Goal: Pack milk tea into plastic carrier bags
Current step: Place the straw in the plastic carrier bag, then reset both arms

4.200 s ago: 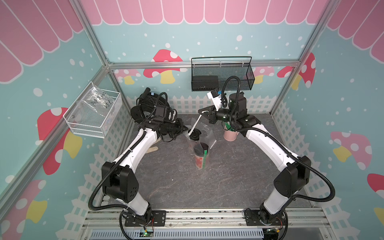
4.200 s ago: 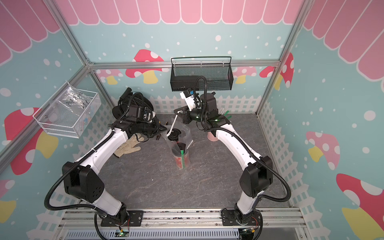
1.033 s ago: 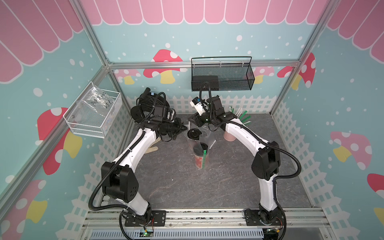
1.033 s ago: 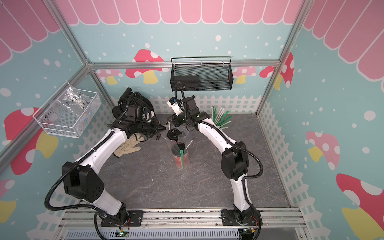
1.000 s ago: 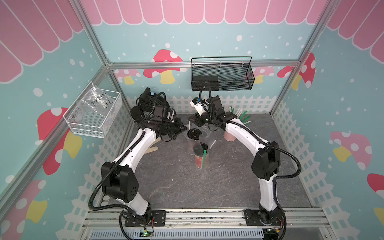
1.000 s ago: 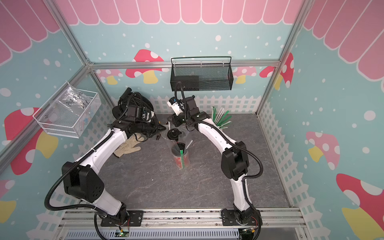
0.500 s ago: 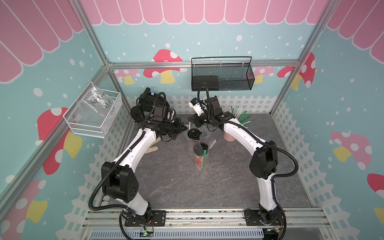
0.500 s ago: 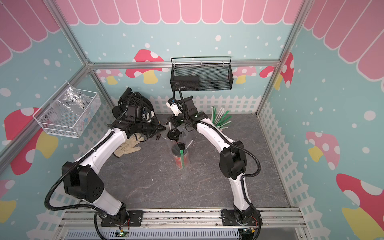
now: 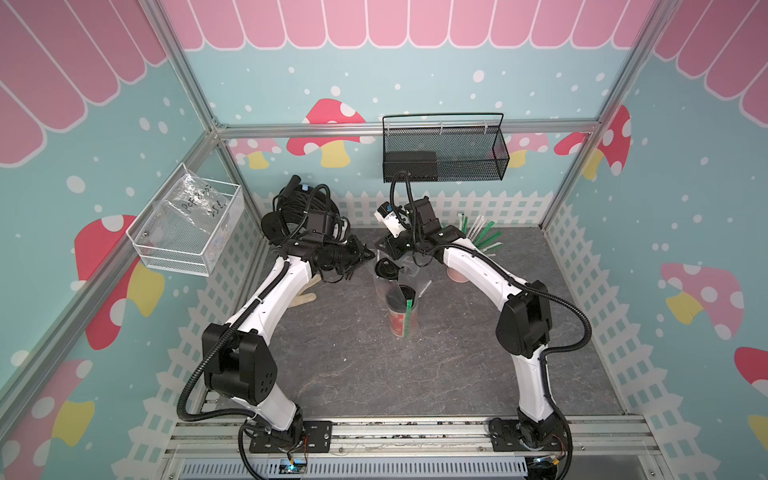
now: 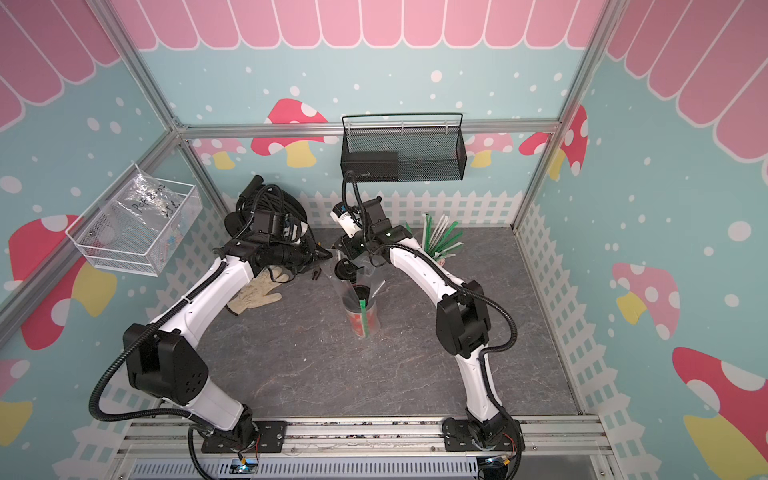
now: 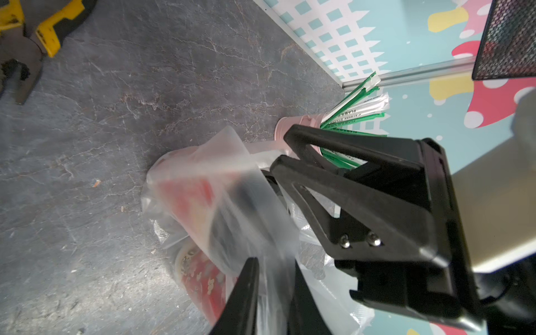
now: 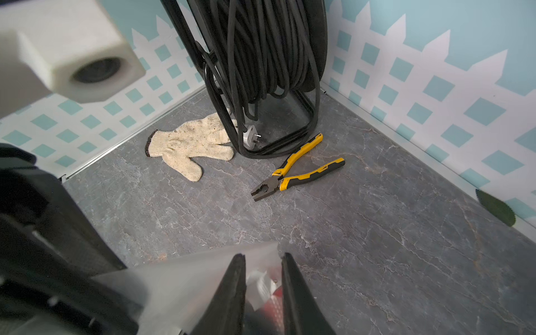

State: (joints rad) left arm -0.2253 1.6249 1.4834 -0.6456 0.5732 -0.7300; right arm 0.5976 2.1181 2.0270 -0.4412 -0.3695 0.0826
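Bench | left end effector, right end effector: jaws parted astride bag rim | 2 upright cups beneath both

On the clear bag lying in the white wire basket, left of centre in both top views, black handwriting starts "PCF 8", with "25" beneath it. The rest is unclear. In the left wrist view, the green-and-white straw wrappers show tiny print beginning "PLA". The red cup shows only blurred pale specks, with no words.
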